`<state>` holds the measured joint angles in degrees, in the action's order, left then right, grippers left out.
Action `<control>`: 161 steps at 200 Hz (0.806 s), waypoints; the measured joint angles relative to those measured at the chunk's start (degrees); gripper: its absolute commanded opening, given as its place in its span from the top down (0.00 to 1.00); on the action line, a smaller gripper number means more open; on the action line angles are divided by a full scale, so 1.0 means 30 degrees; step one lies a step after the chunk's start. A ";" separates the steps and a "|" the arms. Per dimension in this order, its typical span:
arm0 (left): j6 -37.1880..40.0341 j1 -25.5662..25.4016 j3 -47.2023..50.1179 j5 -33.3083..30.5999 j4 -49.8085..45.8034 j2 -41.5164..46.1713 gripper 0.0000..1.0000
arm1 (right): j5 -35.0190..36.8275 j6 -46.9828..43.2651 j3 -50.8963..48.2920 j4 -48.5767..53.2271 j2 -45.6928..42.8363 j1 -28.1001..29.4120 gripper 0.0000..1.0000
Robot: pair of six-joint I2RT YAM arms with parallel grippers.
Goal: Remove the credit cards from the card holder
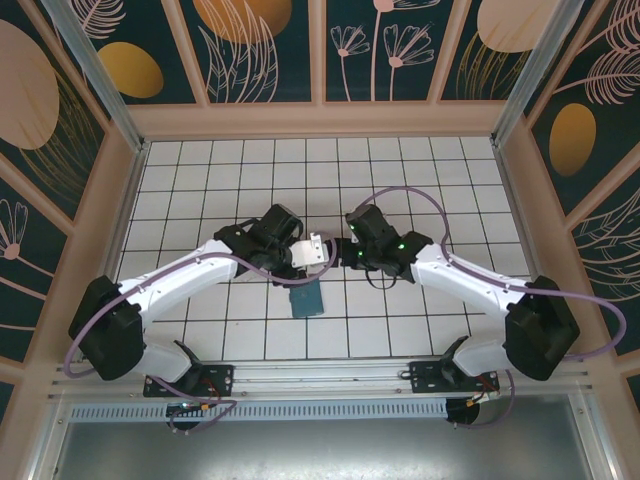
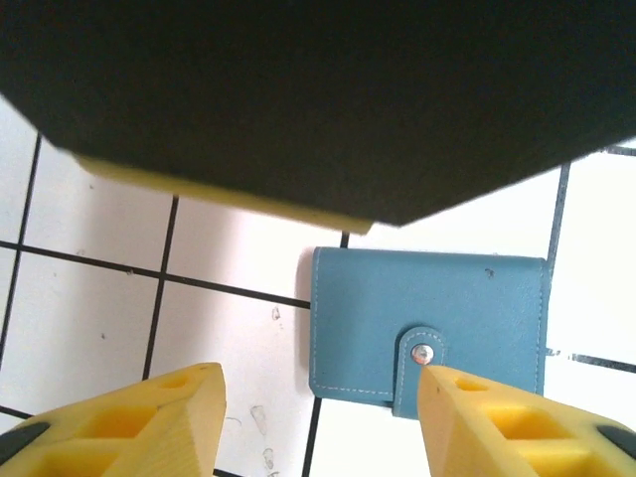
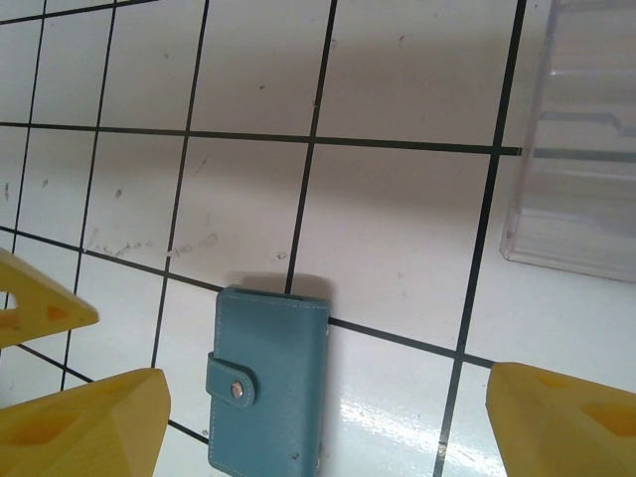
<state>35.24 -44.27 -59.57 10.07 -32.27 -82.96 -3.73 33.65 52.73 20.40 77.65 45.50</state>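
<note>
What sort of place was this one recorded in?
Probably a purpose-built robot test cell: a white gridded tabletop, surrounding wall panels printed with plants, and a metal mounting rail along the near edge.

The card holder (image 3: pixel 273 397) runs off the bottom edge, the clear tray (image 3: pixel 576 199) off the right.

You're looking into a robot lab cell, left arm (image 1: pixel 180 280) and right arm (image 1: pixel 470 285) bolted to an aluminium rail (image 1: pixel 330 378), white gridded table (image 1: pixel 200 170), enclosed by leaf-printed panels (image 1: pixel 260 45)
</note>
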 measured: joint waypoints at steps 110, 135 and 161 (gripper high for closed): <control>0.0313 0.0000 0.1056 0.1472 -0.0306 -0.1406 0.54 | 0.1945 0.1282 -0.3628 0.0685 -0.5093 -0.2936 0.16; 0.0168 0.0000 0.1246 0.1515 -0.0248 -0.1792 0.56 | 0.1902 0.1275 -0.4269 0.0991 -0.6462 -0.4342 0.16; 0.0131 0.0000 0.1253 0.1494 -0.0270 -0.2871 0.56 | 0.1785 0.1268 -0.4313 0.1188 -0.6914 -0.4532 0.16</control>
<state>35.64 -44.27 -55.81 14.55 -33.08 -91.57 1.63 37.45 39.79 23.97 56.90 31.90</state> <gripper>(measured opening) 0.438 0.839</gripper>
